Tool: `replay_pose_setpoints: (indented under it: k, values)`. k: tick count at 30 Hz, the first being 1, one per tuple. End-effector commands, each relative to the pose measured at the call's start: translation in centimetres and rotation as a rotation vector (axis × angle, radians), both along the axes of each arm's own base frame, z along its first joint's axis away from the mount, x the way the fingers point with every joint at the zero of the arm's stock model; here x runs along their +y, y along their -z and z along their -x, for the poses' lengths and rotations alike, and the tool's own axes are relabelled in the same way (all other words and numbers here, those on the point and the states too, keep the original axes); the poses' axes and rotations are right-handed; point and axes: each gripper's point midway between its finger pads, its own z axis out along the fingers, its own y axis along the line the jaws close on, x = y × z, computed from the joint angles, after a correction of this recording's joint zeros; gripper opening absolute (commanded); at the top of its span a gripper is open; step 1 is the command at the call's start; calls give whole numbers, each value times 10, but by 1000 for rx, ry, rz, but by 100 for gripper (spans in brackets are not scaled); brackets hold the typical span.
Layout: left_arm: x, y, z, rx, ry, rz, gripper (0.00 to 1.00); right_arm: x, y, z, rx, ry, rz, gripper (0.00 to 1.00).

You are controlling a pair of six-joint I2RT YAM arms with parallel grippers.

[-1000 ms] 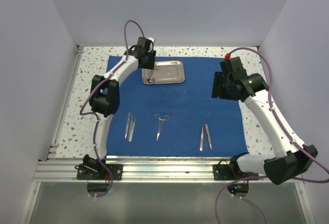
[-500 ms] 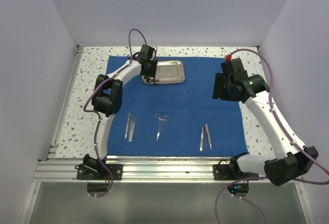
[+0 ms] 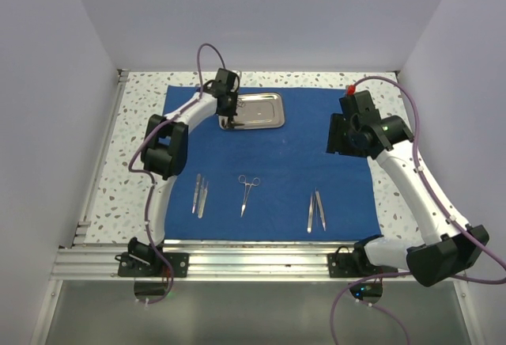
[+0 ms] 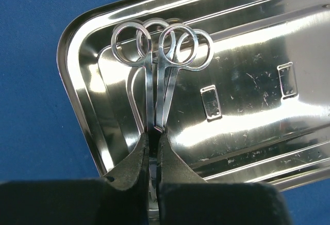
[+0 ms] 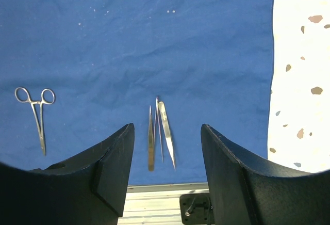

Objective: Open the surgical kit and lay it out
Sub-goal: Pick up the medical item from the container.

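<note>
Well, the speckled desk (image 3: pixel 134 115) carries the blue cloth (image 3: pixel 292 155), opened flat, and most of the kit is already set out on it. The right end effector (image 5: pixel 167 128) hangs above the cloth's right side with its jaws apart and nothing between them. The tray (image 3: pixel 265 111) sits on the cloth's far left part, and the left end effector (image 4: pixel 153 134) is down inside it, near its left end, pinched shut on the middle of the forceps (image 4: pixel 150 93), near the joint. The rings lie out ahead of the jaws on the tray floor. I see four rings there; whether that is a reflection or a second tool I cannot tell.

Along the cloth's near edge lie the left tweezers (image 3: pixel 199 195), the second forceps (image 3: pixel 247 192) and the right tweezers (image 3: pixel 316 211), each well apart from the next.

To my eye, the step is lifting the forceps out. Gripped near the middle, the ring end will likely droop, so a straight, slow rise until it clears the rim looks wise. Then set it down in a bare gap of the row, parallel to the others, without nudging the tray.
</note>
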Motion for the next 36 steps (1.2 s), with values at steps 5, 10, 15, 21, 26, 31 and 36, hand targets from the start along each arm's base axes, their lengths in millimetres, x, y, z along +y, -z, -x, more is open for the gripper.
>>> replay_pose_setpoints:
  k: [5, 10, 15, 21, 26, 31, 36]
  values:
    - [5, -28, -4, -7, -23, -13, 0, 2, -3, 1, -29, -5, -31, 58]
    - [0, -85, -20, -107, -38, 29, 0, 3, -2, 1, -29, -11, -37, 58]
    - [-2, -116, -24, -157, -49, 59, 0, 7, -2, 0, -30, -32, -50, 58]
    - [-2, -101, -8, -111, -66, 86, 0, 10, -3, 0, -34, -66, -53, 58]
    - [-4, -54, 7, -14, -86, 97, 5, 13, -3, 2, -35, -90, -63, 58]
    - [-11, -43, 17, 5, -87, 78, 10, 12, -3, 7, -37, -94, -69, 58]
    - [-15, -44, 22, 6, -79, 69, 15, 10, 0, 14, -35, -94, -68, 58]
